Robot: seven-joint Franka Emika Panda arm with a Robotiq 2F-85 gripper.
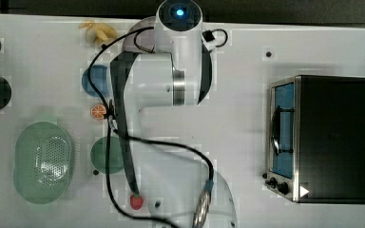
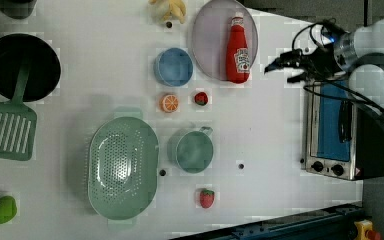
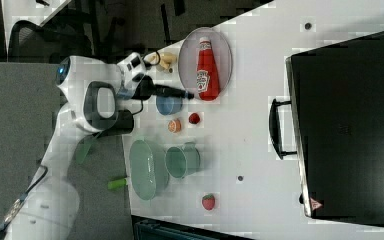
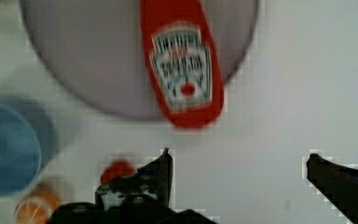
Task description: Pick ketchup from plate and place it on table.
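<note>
I see my tool (image 2: 281, 71) spread wide and holding nothing, reaching in from the right of the left view in the upper part of the frame, just beside the plate (image 2: 207, 40). The ketchup (image 2: 237, 50) lies flat on that plate's right side, cap toward the top edge, red with a pale label. Around them, the white tabletop (image 2: 260, 130).

The red ketchup bottle (image 2: 238, 50) lies flat on the lilac plate (image 2: 210, 40), base overhanging the rim above the white bench (image 2: 270, 130).
</note>
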